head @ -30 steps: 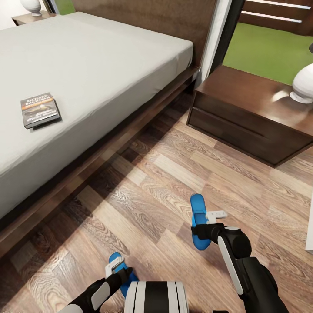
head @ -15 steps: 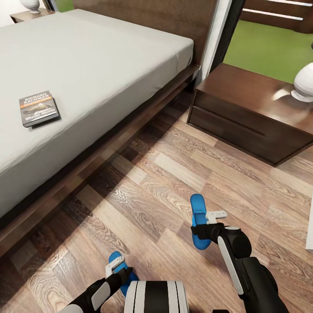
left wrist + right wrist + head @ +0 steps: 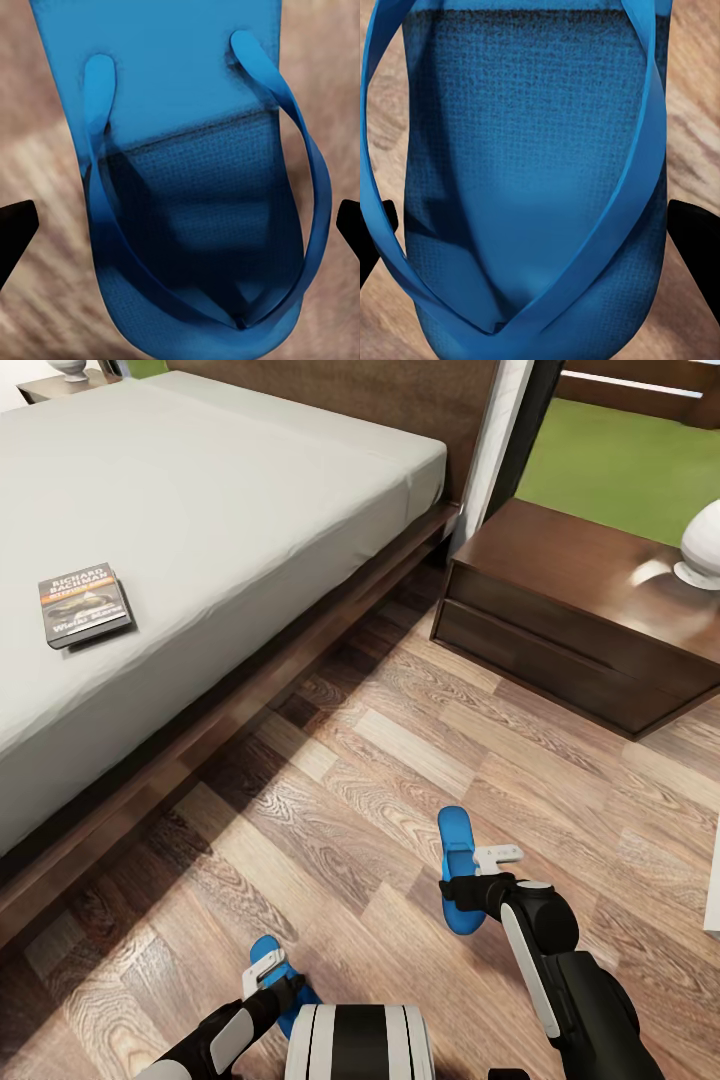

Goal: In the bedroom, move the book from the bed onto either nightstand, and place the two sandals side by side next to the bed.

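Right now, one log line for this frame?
left claw: at sandal | right claw: at sandal | book: on bed

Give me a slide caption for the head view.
Each tool, left and right, at a blue sandal above the wood floor; book on the bed.

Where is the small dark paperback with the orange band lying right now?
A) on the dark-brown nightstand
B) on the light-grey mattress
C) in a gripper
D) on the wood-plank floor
B: the small dark paperback with the orange band lies flat on the light-grey mattress, apart from both arms.
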### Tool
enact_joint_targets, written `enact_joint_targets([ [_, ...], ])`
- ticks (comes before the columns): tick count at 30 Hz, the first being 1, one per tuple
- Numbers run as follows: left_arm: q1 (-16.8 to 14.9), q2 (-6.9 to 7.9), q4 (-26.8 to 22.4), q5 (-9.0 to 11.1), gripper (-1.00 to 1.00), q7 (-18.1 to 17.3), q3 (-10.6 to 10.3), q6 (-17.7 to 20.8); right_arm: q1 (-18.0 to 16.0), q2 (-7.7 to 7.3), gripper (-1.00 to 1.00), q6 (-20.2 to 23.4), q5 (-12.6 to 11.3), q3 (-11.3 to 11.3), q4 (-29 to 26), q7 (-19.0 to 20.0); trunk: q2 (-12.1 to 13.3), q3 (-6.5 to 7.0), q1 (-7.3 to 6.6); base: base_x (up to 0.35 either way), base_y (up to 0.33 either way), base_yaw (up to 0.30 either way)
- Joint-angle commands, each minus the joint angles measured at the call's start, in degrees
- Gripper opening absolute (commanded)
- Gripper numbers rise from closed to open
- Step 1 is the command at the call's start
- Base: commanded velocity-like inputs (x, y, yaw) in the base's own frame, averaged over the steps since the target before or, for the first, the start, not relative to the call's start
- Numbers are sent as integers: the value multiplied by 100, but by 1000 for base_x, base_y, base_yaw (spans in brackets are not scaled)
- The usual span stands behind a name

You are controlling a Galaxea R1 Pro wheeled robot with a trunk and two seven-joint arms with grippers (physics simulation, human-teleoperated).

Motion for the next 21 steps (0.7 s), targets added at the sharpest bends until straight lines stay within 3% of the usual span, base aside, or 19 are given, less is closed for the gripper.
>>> enact_joint_targets([
  [1, 0, 1, -6, 43, 100, -9, -4, 26, -1, 1, -100, 25, -6, -1, -5, 1, -1, -3, -1, 0, 0, 0],
  [8, 0, 1, -6, 43, 100, -9, -4, 25, -2, 0, -100, 25, -5, -1, -5, 1, -1, -3, -1, 0, 0, 0],
  [9, 0, 1, -6, 43, -100, -9, -4, 23, -1, 0, -100, 25, -4, -1, -5, 1, -1, -3, -1, 0, 0, 0],
  [21, 0, 1, -6, 45, -100, -9, -4, 25, 1, 0, -100, 25, -3, -1, -5, 1, -1, -3, -1, 0, 0, 0],
])
